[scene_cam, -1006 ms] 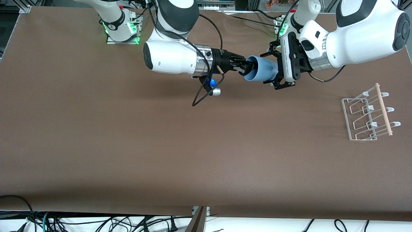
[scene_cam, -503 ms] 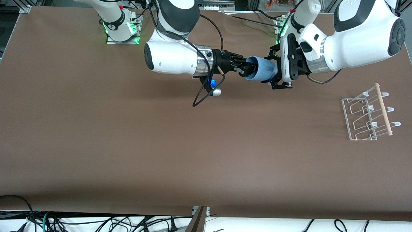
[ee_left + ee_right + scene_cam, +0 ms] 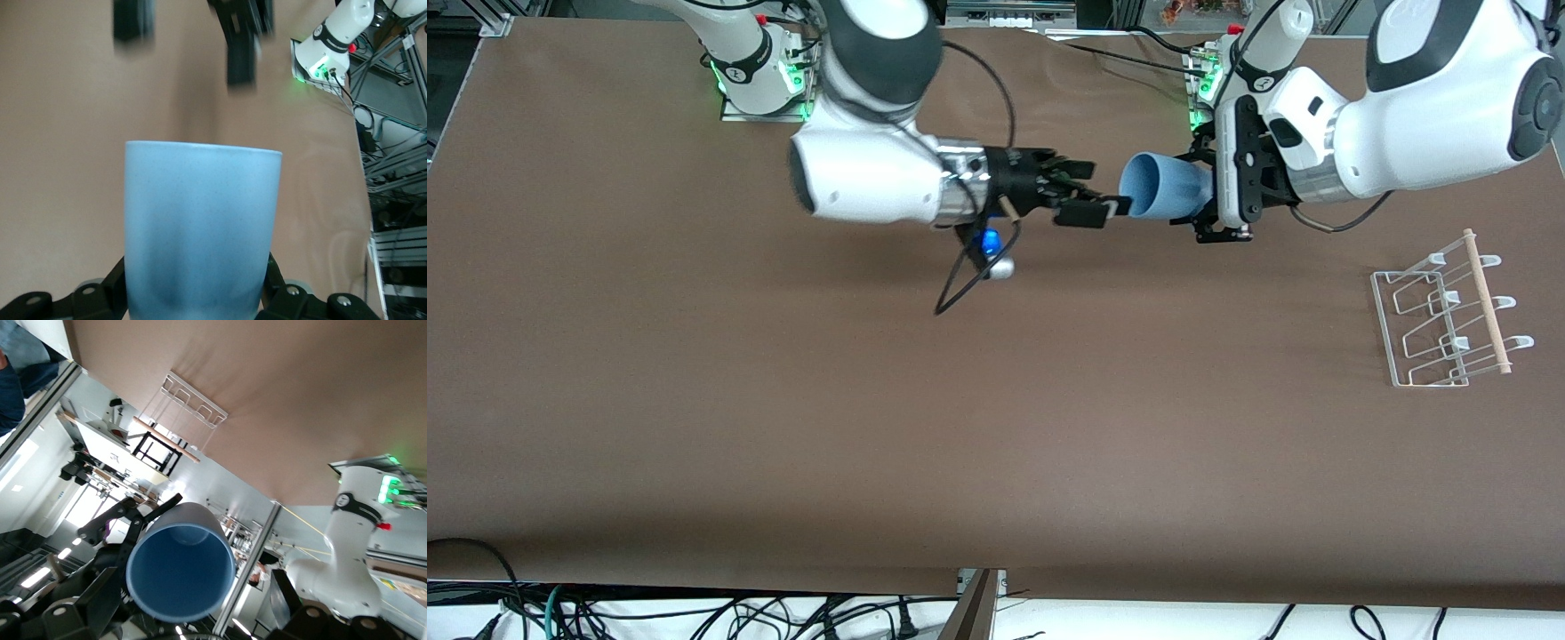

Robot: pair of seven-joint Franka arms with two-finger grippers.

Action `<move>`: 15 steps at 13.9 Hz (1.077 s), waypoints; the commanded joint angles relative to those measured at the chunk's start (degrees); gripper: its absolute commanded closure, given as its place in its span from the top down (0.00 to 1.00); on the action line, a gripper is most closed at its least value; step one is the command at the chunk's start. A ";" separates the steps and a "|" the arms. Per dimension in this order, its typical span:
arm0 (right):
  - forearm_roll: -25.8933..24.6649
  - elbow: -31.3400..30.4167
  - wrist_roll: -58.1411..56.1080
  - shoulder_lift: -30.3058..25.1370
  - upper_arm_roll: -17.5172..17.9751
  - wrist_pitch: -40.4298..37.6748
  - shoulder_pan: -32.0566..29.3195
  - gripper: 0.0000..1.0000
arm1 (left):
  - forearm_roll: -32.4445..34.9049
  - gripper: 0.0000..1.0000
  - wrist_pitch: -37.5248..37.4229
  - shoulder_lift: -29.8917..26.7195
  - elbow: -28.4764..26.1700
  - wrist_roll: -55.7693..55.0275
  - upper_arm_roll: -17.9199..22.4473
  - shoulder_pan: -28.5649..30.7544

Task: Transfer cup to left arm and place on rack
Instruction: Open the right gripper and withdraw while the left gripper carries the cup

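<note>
Front view: the cup [image 3: 1163, 188] lies on its side in the air, its base pinched by the left end effector [image 3: 1209, 191] and its open mouth turned toward the right end effector [image 3: 1096, 206]. The right end effector's fingers are spread and clear of the rim, with a small gap between them and the cup. By my reading the handover is done — only the left arm [image 3: 1405, 98] holds the cup. What is left is carrying it to the rack [image 3: 1440, 316], which stands on the brown counter [image 3: 871, 400] well apart from the left end effector, toward the left arm's end, with nothing on it.

Left wrist view: the cup [image 3: 200, 227] sits between the left end effector's fingers, with bare tan counter under it. The right end effector's fingers [image 3: 240, 60] show blurred, just off the rim.

Right wrist view: the cup's blue mouth [image 3: 180, 570] faces this camera, the left end effector's dark frame around it, the rack [image 3: 190, 410] farther off.

The counter is a plain brown sheet — cables trail along its edge nearest the front camera, and metal framing rings the room.
</note>
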 commanded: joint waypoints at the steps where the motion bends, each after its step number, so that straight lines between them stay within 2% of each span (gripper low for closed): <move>1: -1.17 0.12 0.81 -2.70 -5.75 -11.99 -3.39 0.99 | 4.59 0.05 -4.06 -0.29 0.89 0.58 0.32 1.64; 4: -7.74 0.20 0.02 -4.72 -15.42 -20.88 -3.31 0.99 | 16.26 0.07 -5.38 -0.12 0.54 -0.73 0.49 1.99; 7: -16.19 0.03 -1.56 -5.69 -21.23 -22.13 -3.39 0.99 | 26.64 0.07 -8.81 0.85 0.72 -1.70 0.75 3.75; 10: -22.96 0.12 -2.96 -6.74 -25.98 -25.72 -3.39 0.99 | 44.90 0.08 -11.70 2.77 0.72 -7.75 0.32 3.32; 12: -26.22 0.29 -3.06 -7.54 -29.23 -30.46 -3.48 0.99 | 51.79 0.07 -14.43 3.75 0.72 -10.22 0.40 3.49; 13: -27.28 -1.01 -4.10 -8.84 -29.25 -30.83 -5.13 0.99 | 55.38 0.07 -14.96 4.19 0.63 -11.80 0.49 3.49; 15: -27.29 -8.73 -11.19 -14.80 -28.72 -30.57 -9.53 0.99 | 62.77 0.08 -15.76 6.81 0.72 -16.01 0.58 3.66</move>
